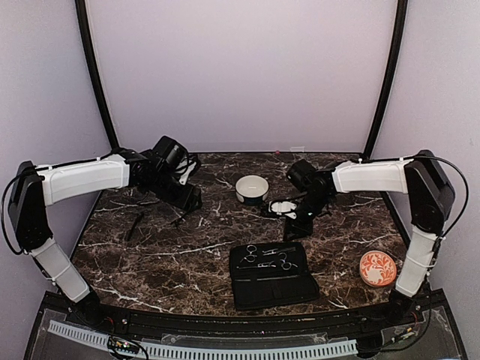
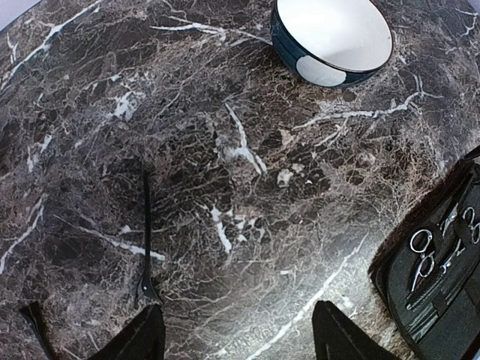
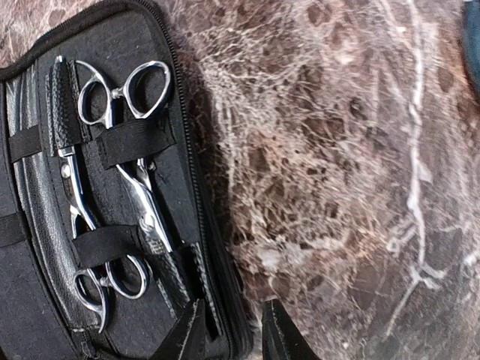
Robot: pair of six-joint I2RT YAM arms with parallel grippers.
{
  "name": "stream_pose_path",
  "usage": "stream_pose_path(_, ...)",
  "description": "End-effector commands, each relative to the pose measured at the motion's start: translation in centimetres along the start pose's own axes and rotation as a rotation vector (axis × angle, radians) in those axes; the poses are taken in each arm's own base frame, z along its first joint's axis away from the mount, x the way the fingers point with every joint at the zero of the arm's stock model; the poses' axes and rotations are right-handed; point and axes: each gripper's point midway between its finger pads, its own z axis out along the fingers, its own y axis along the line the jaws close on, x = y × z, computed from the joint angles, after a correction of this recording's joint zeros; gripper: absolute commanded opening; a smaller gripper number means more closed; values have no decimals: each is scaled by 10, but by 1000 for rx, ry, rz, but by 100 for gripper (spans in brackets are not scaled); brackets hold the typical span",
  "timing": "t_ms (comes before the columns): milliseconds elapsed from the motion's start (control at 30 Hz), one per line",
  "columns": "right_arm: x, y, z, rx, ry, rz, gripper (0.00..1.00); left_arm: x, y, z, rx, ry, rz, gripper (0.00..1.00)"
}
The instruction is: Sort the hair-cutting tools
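Left gripper (image 2: 238, 311) spread wide, nothing between its jaws, over bare marble. Two thin black sticks (image 1: 135, 225) lie loose toward the table's (image 1: 187, 259) left edge. The white bowl (image 1: 252, 189) sits mid-table toward the back, and one orange patterned disc (image 1: 377, 268) is by the right edge. Right gripper (image 3: 234, 307) is narrowly parted and holding nothing, above the zip edge of the single black case (image 3: 41, 315) near the front edge. Only its wrist view gives a clear count: two silver scissors (image 3: 148, 222), both strapped in. The left wrist view shows both sticks near its left finger.
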Motion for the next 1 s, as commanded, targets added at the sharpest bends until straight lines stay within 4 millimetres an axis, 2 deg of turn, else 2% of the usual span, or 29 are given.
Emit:
stream_pose_path(0, -9, 0, 9, -20, -6, -35, 25, 14, 0, -7, 13, 49, -40, 69)
stream_pose_path(233, -3, 4, 28, -52, 28, -40, 12, 16, 14, 2, -77, 116, 42, 73)
stream_pose_path(400, 0, -5, 34, -15, 60, -22, 0, 13, 23, 16, -136, 152, 106, 75)
stream_pose_path(467, 2, -10, 36, 0, 72, -15, 0, 10, 26, 21, -154, 161, 125, 75)
stream_pose_path(567, 1, -16, 32, 26, 75, -12, 0, 9, 30, 27, -177, 177, 156, 75)
stream_pose_path(600, 1, -18, 29, 39, 72, -12, 0, 7, 43, 28, -202, 180, 142, 75)
stream_pose_path(800, -7, -41, 7, 126, 40, 7, 0, 4, 63, 38, -195, 192, 126, 74)
stream_pose_path(967, -13, -55, -5, 178, 24, 18, 0, 8, 69, 53, -127, 232, 113, 64)
